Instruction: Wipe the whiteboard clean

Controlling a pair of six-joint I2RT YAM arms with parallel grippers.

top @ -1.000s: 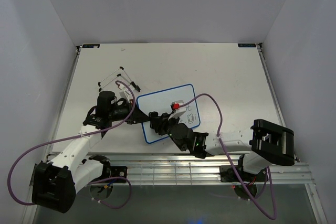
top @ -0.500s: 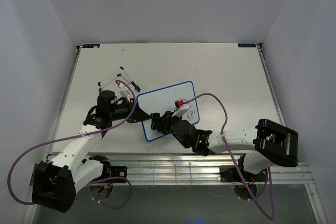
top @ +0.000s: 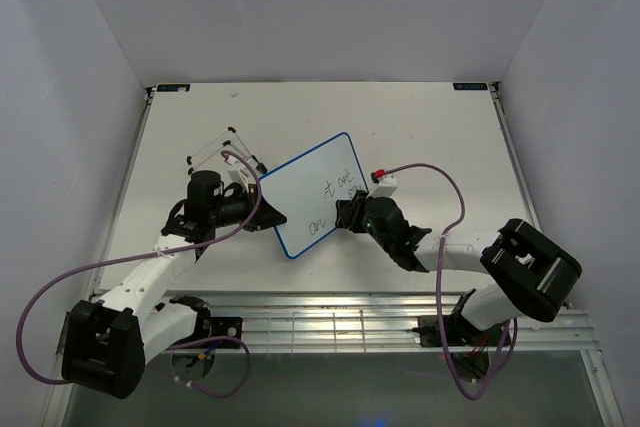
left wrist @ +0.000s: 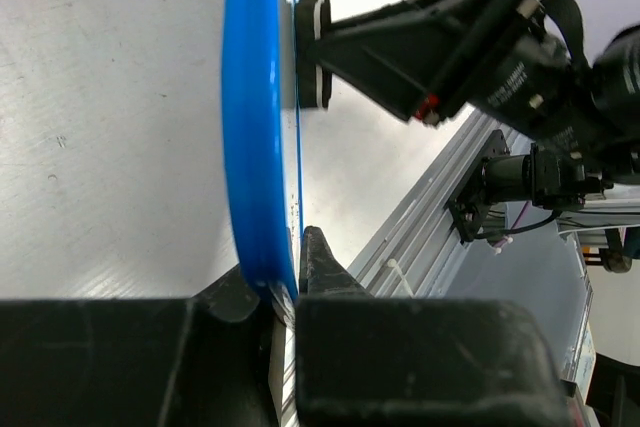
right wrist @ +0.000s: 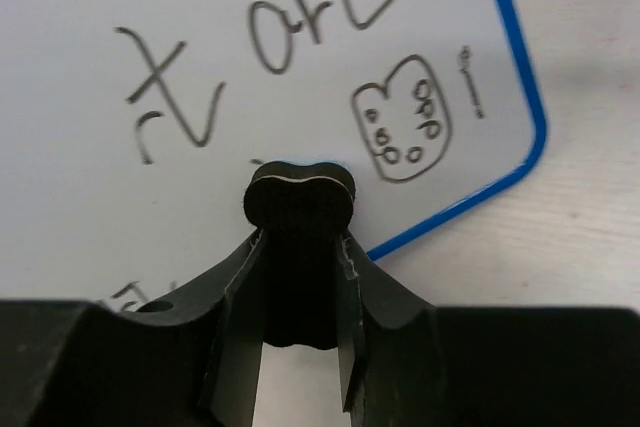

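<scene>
Top external view showed the whiteboard [top: 315,197] raised and tilted, one rim pinched by the left end effector [top: 264,215], the right end effector [top: 349,213] pressing a gripped eraser [right wrist: 298,195] against its scribbled face; hard wiping might pry it loose.

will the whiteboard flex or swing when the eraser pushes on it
Probably stiff: the small blue-rimmed white whiteboard looks straight edge-on under the black eraser block. It may pivot, since the left gripper pinches just one edge. Its smooth face likely lets the eraser slide.
</scene>
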